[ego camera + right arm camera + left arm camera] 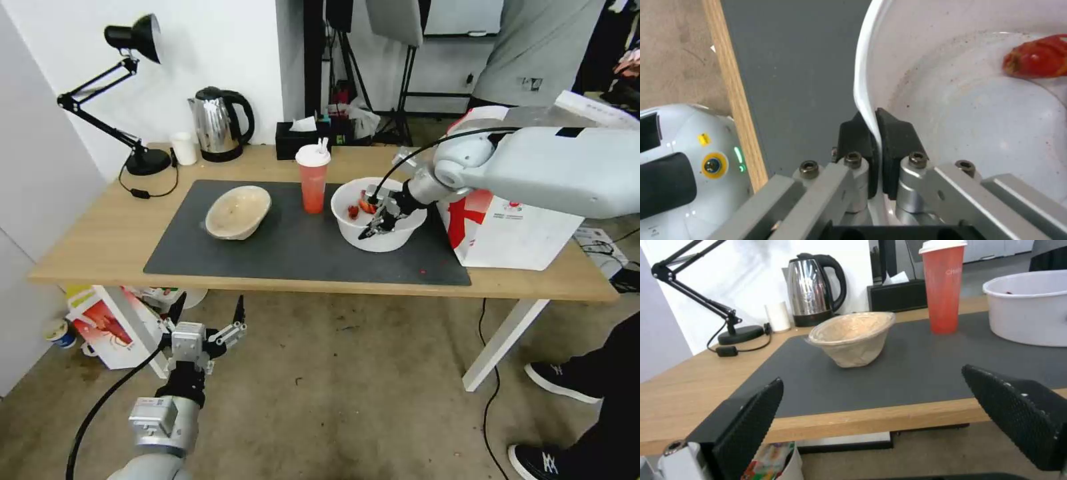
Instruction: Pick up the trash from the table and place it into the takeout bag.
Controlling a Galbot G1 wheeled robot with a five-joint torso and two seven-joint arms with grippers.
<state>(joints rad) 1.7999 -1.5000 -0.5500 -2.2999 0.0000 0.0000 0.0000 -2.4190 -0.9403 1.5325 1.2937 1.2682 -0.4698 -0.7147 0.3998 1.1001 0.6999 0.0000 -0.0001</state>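
- My right gripper (375, 225) is pinched on the near wall of the white bowl (393, 237); in the right wrist view the rim (867, 110) runs between the two black pads (900, 140), one inside the bowl, one outside.
- The white bowl sits on the grey mat (293, 247), toward the mat's right edge, with red shells (359, 207) lying in it; one shell (1038, 58) shows on the bowl's floor in the wrist view.
- My right arm reaches in from the right, passing over the bag (517, 227).
- The bag stands at the right end of the bench (87, 247), just beside the white bowl, off the mat's right edge, its red side panel facing the bowl.
- The red cup (313, 179) with white lid and straw stands upright on the mat near its back edge, just left of the white bowl and apart from it.
- The beige bowl (238, 212) lies tilted on the left half of the mat, well apart from the cup; in the left wrist view it (853, 338) leans with its mouth turned toward the bench's left end.
- My left gripper (205, 313) hangs below the bench's front edge, over the floor, fingers (751, 420) spread wide and holding nothing.
- Along the back edge stand a tissue box (297, 139), a kettle (217, 123), a small white cup (184, 148) and a lamp (133, 100) at the back left corner.
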